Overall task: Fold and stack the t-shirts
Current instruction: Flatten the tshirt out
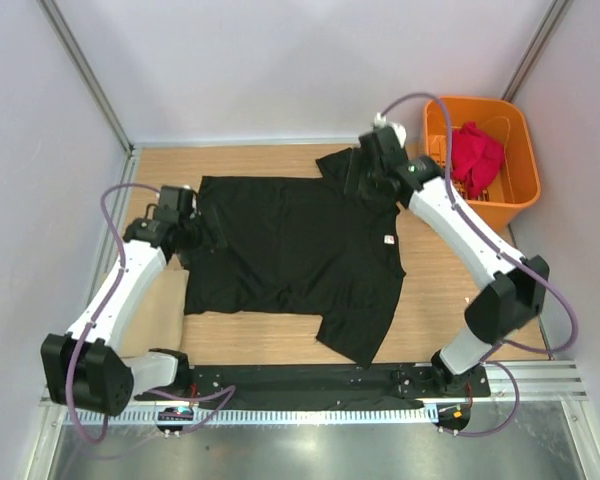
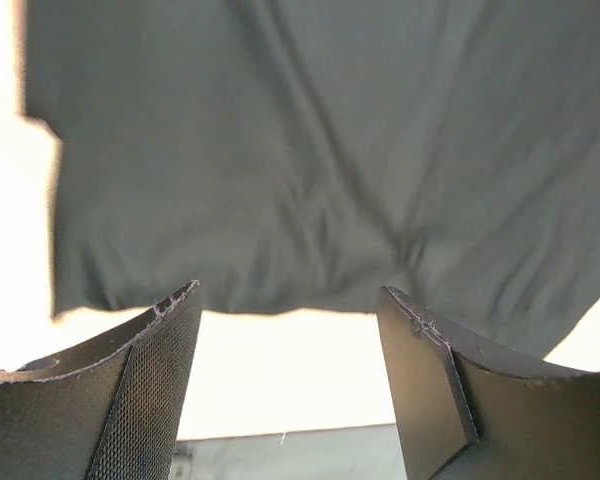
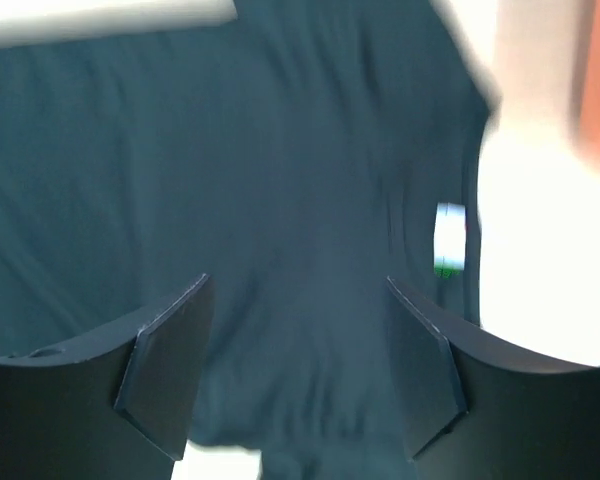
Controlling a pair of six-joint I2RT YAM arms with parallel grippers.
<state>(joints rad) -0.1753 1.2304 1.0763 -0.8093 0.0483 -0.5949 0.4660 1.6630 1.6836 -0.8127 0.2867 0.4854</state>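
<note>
Cardboard (image 1: pixel 160 310) lies at the table's (image 1: pixel 430 300) near-left edge, under your left arm. You see the black t-shirt (image 1: pixel 290 250) spread flat mid-table. Your left gripper (image 2: pixel 290 300) sits at its left edge, jaws apart and empty. Your right gripper (image 3: pixel 298 285) hovers over its far-right part, likewise apart. The red t-shirt (image 1: pixel 475 155) lies in the orange basket (image 1: pixel 515 190) at the far-right corner.

A lab test cell: white panel walls (image 1: pixel 280 60), aluminium framing (image 1: pixel 88 75).

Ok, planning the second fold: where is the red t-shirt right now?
In the top view, the red t-shirt lies bunched inside the orange basket at the far right corner.
</note>
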